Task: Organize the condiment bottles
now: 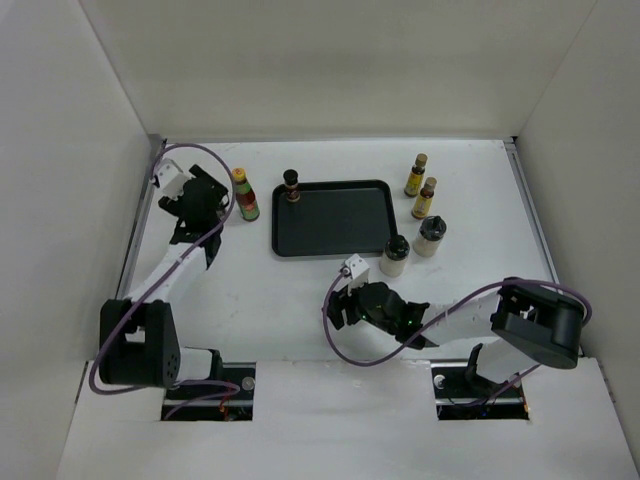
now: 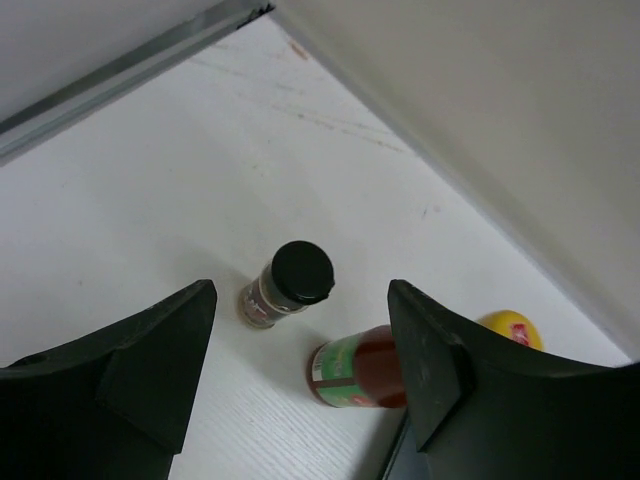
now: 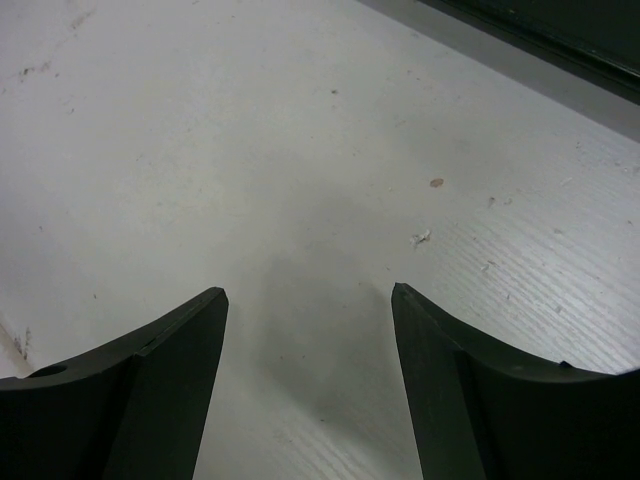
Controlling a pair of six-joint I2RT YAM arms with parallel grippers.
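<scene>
White table (image 1: 250, 290), walls round it: red bottle (image 1: 245, 196) stands upright left of the tray (image 1: 340, 225), just right of the left gripper (image 2: 300, 293), jaws apart and empty, clearly the nearer arm; right gripper (image 3: 310, 297) likewise apart, holding nothing, over bare tabletop.

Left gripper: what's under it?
Under left gripper: a black-capped bottle upright on the table, red bottle beside it. In the top view the arm covers the black-capped one.
</scene>
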